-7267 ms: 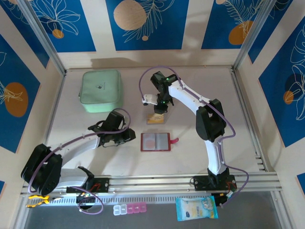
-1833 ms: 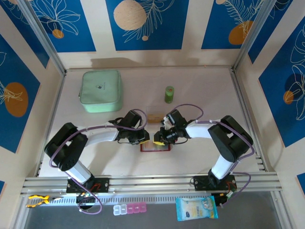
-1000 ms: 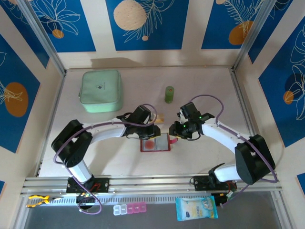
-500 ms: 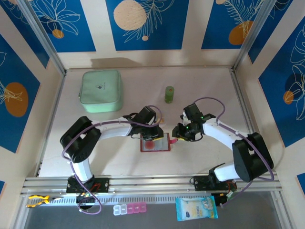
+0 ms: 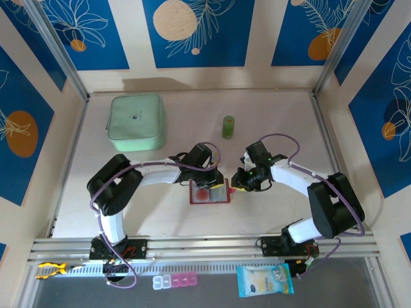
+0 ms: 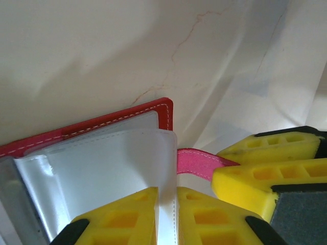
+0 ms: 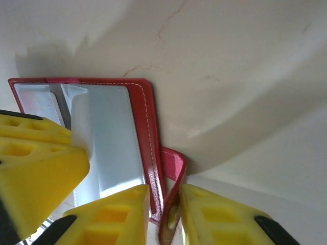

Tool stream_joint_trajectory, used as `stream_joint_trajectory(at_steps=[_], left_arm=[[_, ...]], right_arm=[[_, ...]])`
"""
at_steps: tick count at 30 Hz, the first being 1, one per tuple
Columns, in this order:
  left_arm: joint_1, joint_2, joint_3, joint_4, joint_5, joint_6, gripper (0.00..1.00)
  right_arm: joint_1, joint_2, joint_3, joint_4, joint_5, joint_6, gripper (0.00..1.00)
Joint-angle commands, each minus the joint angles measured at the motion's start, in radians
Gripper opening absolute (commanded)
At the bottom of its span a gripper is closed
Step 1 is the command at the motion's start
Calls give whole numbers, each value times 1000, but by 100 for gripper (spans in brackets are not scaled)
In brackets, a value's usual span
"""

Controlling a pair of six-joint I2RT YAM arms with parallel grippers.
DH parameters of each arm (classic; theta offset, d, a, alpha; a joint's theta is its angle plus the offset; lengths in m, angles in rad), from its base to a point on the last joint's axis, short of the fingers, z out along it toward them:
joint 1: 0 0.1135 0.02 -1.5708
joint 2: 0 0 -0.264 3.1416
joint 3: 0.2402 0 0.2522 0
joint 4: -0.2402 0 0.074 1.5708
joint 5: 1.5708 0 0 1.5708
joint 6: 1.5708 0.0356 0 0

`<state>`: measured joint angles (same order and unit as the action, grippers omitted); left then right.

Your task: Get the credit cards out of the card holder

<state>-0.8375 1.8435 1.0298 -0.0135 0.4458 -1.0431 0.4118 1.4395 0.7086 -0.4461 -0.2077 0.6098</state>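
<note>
The red card holder (image 5: 209, 192) lies open on the table between both arms. One of the credit cards (image 5: 202, 192), pale with a red mark, shows through its left pocket. My left gripper (image 5: 216, 180) is at the holder's far right corner, and its yellow fingers (image 6: 125, 217) are part open around the edge of a clear pocket sheet (image 6: 102, 168). My right gripper (image 5: 239, 185) is at the holder's right edge. Its fingers (image 7: 214, 214) straddle the red border (image 7: 153, 153) together with the folded strap tab (image 7: 174, 168). Each wrist view also shows the other gripper's yellow fingers close by.
A mint-green pouch (image 5: 135, 122) sits at the back left. A small green cylinder (image 5: 228, 126) stands behind the grippers. Beyond the near rail lie a pill box (image 5: 174, 280), a blue packet (image 5: 264, 280) and a yellow tool (image 5: 50, 269).
Both grippers have come down to the card holder: the left around a pocket sheet at its far right corner, the right around its right edge and strap.
</note>
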Motion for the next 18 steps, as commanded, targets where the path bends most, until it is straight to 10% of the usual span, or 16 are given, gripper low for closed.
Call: stream_joint_trajectory(at_steps=[1, 18], left_arm=[[-13, 19, 14, 41, 31, -15, 16], [-10, 1, -34, 187, 45, -37, 27]], right_arm=[[-4, 10, -18, 16, -29, -6, 22], [-4, 25, -32, 38, -36, -5, 19]])
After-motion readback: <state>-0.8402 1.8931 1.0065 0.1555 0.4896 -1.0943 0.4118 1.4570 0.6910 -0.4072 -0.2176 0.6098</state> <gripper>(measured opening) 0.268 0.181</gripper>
